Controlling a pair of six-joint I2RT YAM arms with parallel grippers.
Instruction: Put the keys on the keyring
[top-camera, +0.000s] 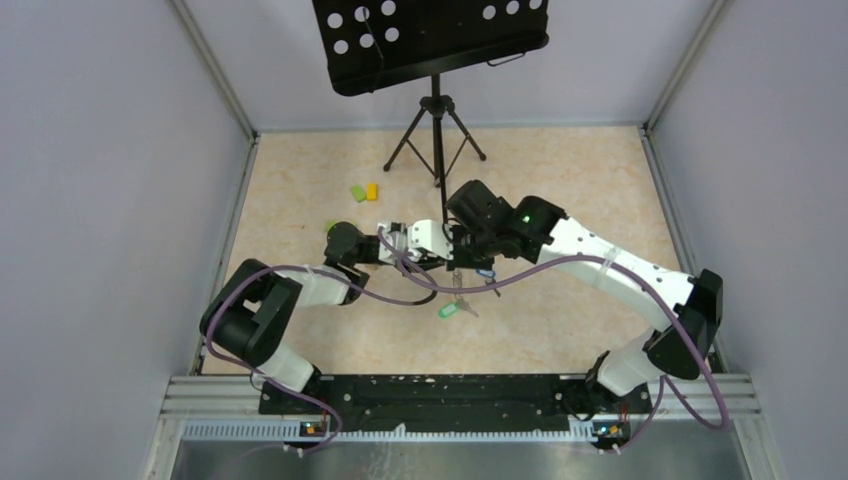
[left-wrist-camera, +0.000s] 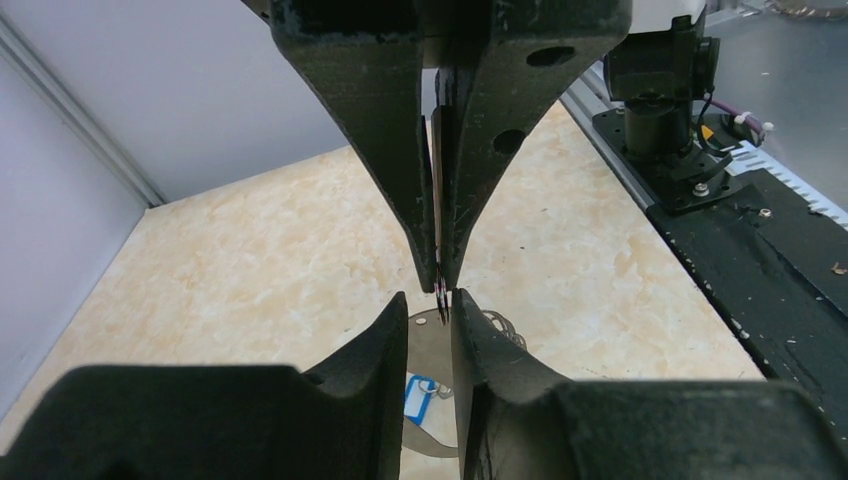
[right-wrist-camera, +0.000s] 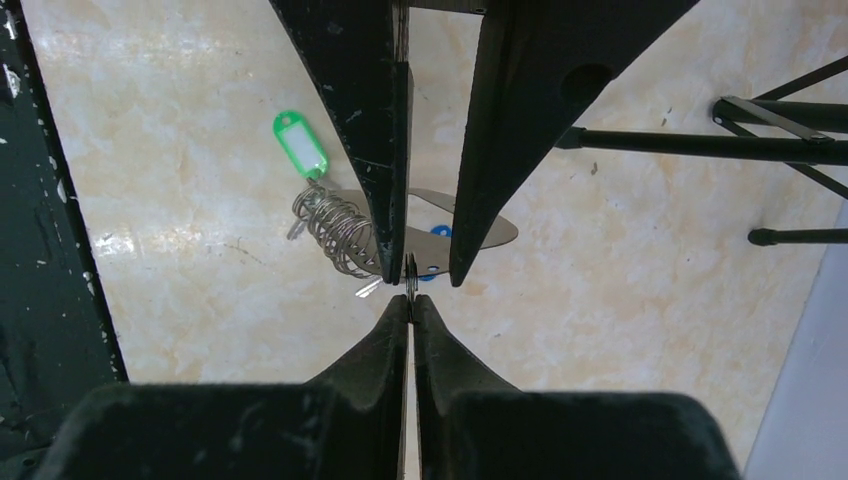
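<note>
Threading unfinished: your two pincers meet mid-counter, just above the keyring (right-wrist-camera: 490, 230).
Your right pincer (right-wrist-camera: 411, 300) is clamped on a thin metal ring (right-wrist-camera: 411, 272) seen edge-on. Your left pincer (left-wrist-camera: 430, 300) stands partly open around that ring, gripping nothing. I judge neither key is on yet. The keyring is a flat oval with a coiled chain (right-wrist-camera: 335, 235). The green-tagged key (right-wrist-camera: 300, 145) is at its near side, and the blue tag (left-wrist-camera: 420, 395) peeps out beneath.

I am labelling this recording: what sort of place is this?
Probably a robot test booth: plain grey walls close in a marble-look table, the left arm and right arm are bolted at its near edge, with a music stand behind.
</note>
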